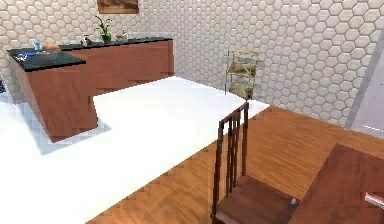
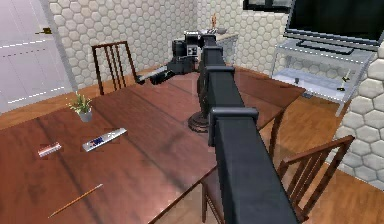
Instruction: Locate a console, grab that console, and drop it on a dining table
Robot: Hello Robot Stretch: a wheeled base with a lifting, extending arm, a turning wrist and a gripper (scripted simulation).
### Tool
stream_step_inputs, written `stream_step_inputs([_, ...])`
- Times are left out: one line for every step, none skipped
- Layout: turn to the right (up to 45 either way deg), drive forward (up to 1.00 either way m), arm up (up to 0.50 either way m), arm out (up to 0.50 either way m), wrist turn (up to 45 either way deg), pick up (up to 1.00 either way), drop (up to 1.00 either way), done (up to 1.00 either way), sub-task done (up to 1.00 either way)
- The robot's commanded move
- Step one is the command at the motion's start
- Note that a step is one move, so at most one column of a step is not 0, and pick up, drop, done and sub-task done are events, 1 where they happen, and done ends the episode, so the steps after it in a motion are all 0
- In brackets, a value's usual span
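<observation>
On the dining table, left, a small white-and-red block and a flat grey-blue slab are seen. Which is the console, if either, cannot be told. Between them, further back, a potted plant could be knocked over by a low sweep. Further right, the gripper is seen near the far edge. Finger state and load cannot be told. Anything released there could be lost off the edge.

So there's an L-shaped brown counter with a dark top on the left, and a plant on it near the back. A little rack stands by the hex-tile wall. Down front, a wooden chair sits just beside the table.
</observation>
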Motion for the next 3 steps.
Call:
stream_step_inputs([0.0,0.00,0.00,0.00,45.0,0.00,0.00,0.00,0.00])
stream_step_inputs([0.0,0.00,-0.32,0.00,0.0,0.00,0.00,0.00,0.00])
stream_step_inputs([0.0,0.00,0.00,0.00,0.0,0.00,1.00,0.00,0.00])
